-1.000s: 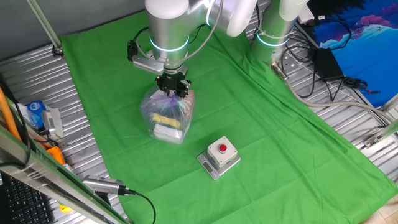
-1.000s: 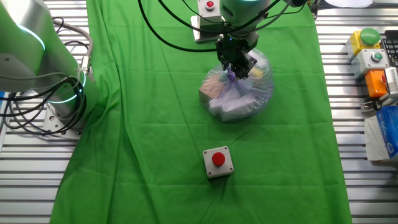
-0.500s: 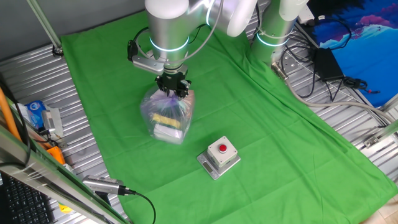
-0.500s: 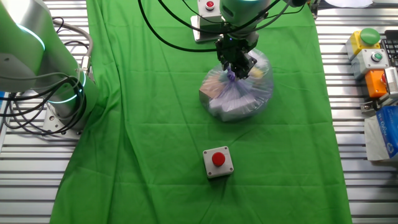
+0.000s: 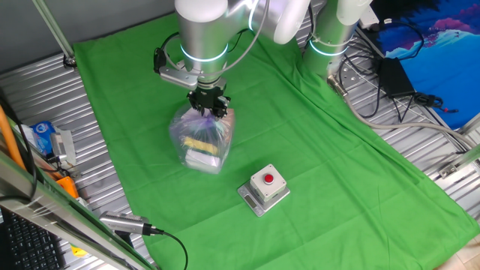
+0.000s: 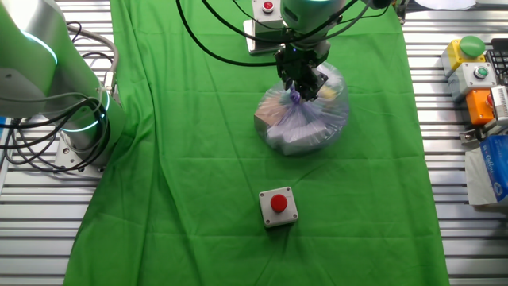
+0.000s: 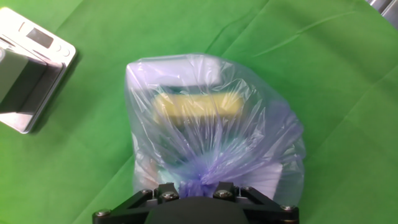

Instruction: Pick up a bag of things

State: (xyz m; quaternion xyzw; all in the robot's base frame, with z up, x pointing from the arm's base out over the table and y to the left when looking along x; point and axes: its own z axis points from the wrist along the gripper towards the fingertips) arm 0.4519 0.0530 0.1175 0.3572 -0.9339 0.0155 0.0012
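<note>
The bag of things (image 5: 201,139) is a translucent purplish plastic bag with yellow and white items inside. It rests on the green cloth (image 5: 315,150). It also shows in the other fixed view (image 6: 302,119) and in the hand view (image 7: 211,130). My gripper (image 5: 208,107) stands right over the bag's gathered top and is shut on that purple knot. The other fixed view (image 6: 302,86) shows the same pinch. In the hand view the gripper (image 7: 198,188) has the gathered plastic squeezed between its two black jaws.
A grey box with a red button (image 5: 265,187) sits on the cloth in front of the bag; it shows in the other fixed view (image 6: 278,206) too. A second button box (image 6: 266,9) lies behind the bag. Coloured button boxes (image 6: 476,71) line the metal table's side.
</note>
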